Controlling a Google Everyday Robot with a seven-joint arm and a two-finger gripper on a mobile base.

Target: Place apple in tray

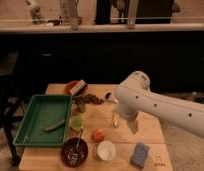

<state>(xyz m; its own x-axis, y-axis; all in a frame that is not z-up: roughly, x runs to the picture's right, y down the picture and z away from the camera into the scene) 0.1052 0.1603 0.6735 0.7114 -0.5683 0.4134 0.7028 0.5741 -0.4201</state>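
While the white robot arm (pixel 160 107) is covering the right rear of the wooden table (pixel 45 161), the large rectangular green plastic tray (pixel 37 111) at the left is holding a long greenish piece (pixel 54 126) that is hard to identify. A pale green round cup (pixel 76 122) is standing just beside its right rim. The round dark brown bowl (pixel 70 156) is carrying a utensil (pixel 79 139). The small round orange-red apple (pixel 98 134) is lying on the table outside the tray, near a white cup (pixel 106 150). The pincer (pixel 132 125) is hanging under the arm, right of the apple and apart from it, spread and pinching nothing.
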